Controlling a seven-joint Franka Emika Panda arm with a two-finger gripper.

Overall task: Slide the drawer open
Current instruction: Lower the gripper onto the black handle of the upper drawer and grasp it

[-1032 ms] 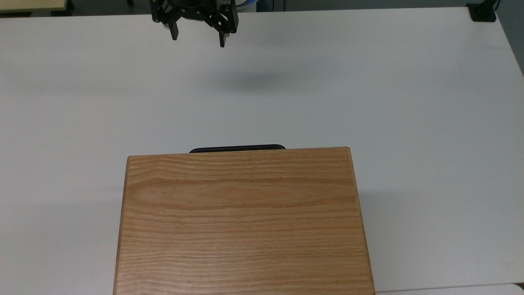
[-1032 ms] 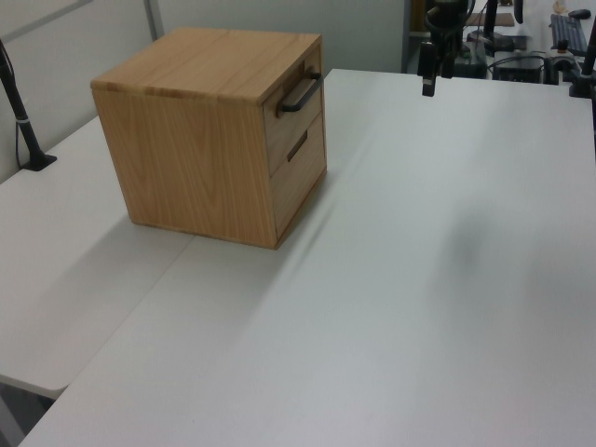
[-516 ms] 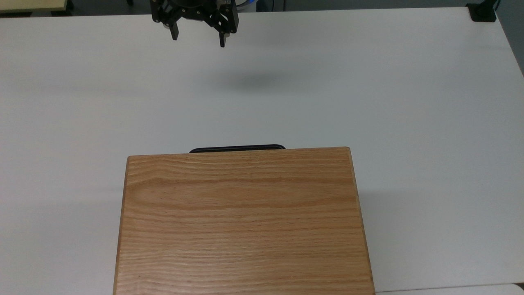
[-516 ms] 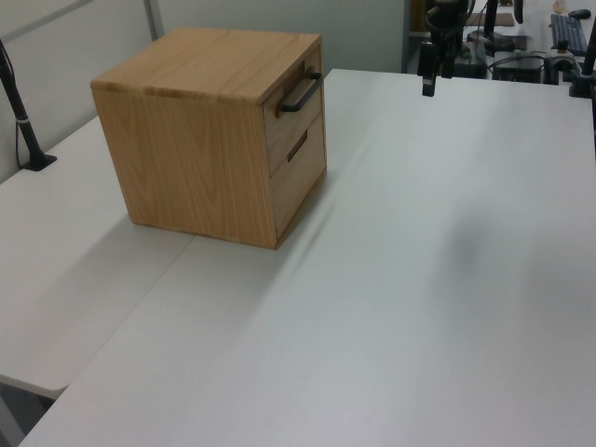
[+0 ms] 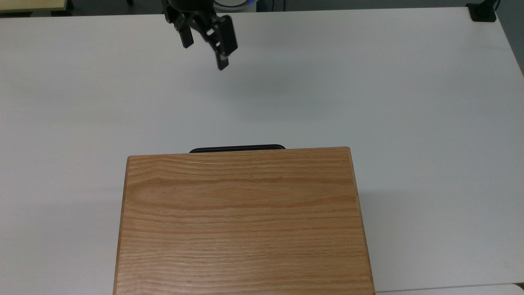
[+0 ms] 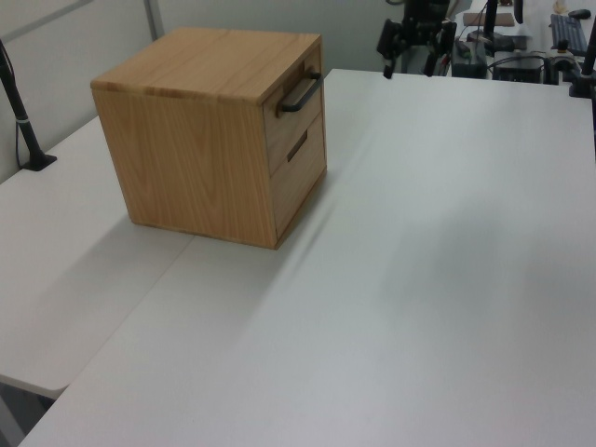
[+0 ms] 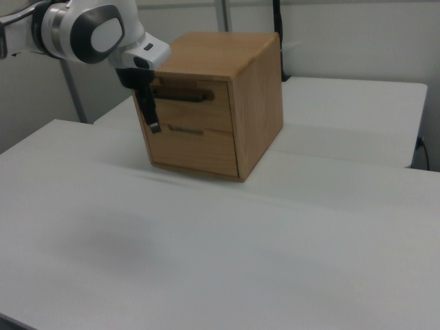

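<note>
We saw the gripper (image 5: 204,51) hanging with its fingers spread and nothing between them, above the tabletop (image 5: 409,102) near its far edge in the top view. The drawer (image 6: 296,107), shut flush in the cabinet (image 6: 205,140) with its black handle (image 6: 300,93) facing the gripper, stood well apart from it; bare tabletop lay between them and out to both side edges.

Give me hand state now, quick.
Hand: open, holding nothing, in the air above the white table, well short of the drawer's black bar handle.
</note>
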